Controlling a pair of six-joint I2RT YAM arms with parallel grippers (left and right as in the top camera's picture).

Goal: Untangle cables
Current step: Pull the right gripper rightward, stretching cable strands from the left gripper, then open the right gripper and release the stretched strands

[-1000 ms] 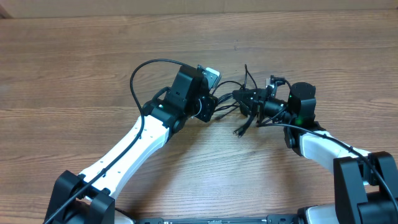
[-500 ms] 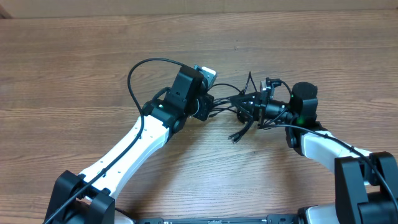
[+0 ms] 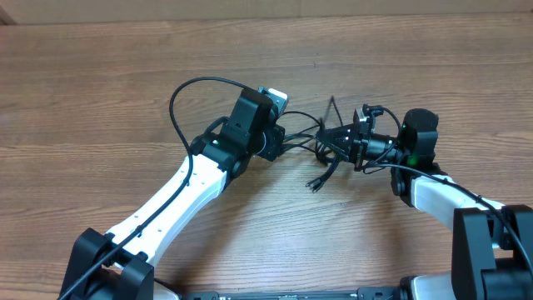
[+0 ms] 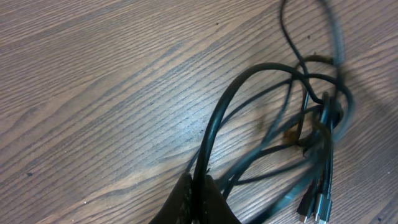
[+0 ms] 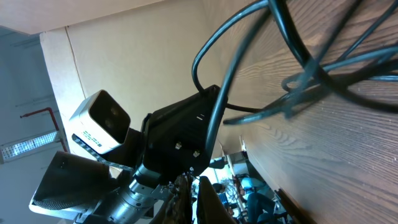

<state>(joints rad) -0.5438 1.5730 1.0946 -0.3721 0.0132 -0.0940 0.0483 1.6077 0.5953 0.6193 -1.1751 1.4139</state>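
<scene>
Since the cables [image 3: 323, 158] are thin, limp cords that weigh almost nothing, they will likely bend wherever they are pulled and hold no shape of their own, so a grip counts only if it lands on one strand and not on a bunch. They hang as a loose snarl between the two arms, near the middle of the desk [image 3: 125, 83]. A couple of free ends trail down toward the wood, their small plug ends [image 4: 314, 208] showing metal in the left wrist view. The left jaws are clenched on a strand: in that view the dark fingertips [image 4: 186, 202] meet at the bottom edge and cords fan out from between them toward the knot [image 4: 320, 121]. The right jaws also look clenched, but no cord runs down into the fingertips [image 5: 208, 202] at the bottom of the right wrist view. Smooth sheathing like this may slip through a light pinch, yet a hard tug would probably only tighten the crossings. A slow spreading pull seems wiser than a jerk. The best holds appear to be just behind a plug, where the cord stiffens and the end can be drawn back through a loop, or on a single strand well clear of the knot. The plugs themselves seem the fragile part and could catch on other loops.
</scene>
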